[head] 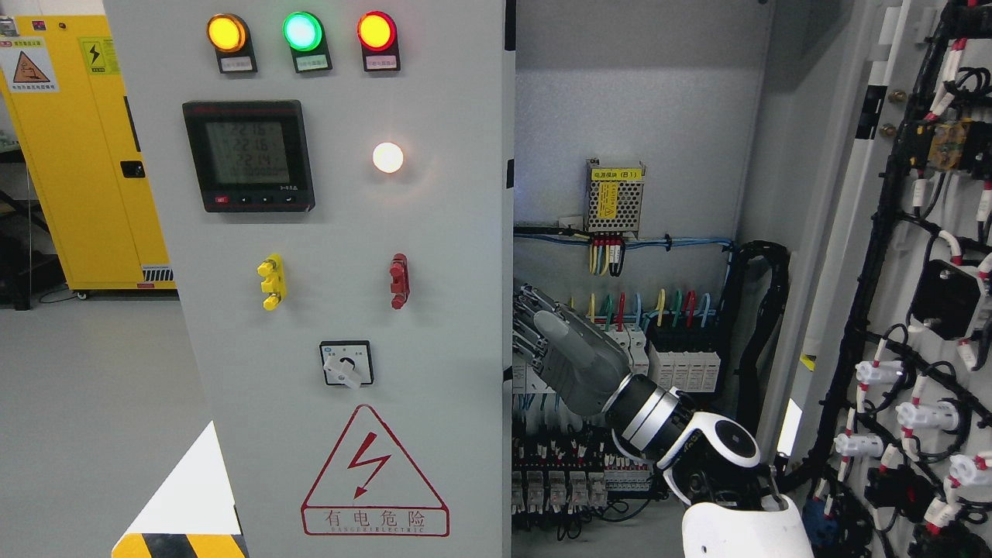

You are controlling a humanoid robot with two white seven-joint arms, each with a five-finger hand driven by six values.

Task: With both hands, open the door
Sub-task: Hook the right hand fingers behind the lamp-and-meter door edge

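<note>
1. The right hand (552, 341) reaches up from the lower right into the open cabinet, its arm (697, 449) entering at the bottom edge.
2. Its fingers (527, 310) curl against the inner edge of the left door (349, 271); whether they actually grip that edge cannot be told.
3. The left door stands just left of the hand, carrying three lamps (302, 32), a meter (249, 155) and a warning triangle (374, 473).
4. The right door (852, 232) is swung wide open, well to the hand's right, showing wiring (914, 387) on its inside.
5. Behind the hand sit rows of breakers (682, 364) and coloured wires.
</note>
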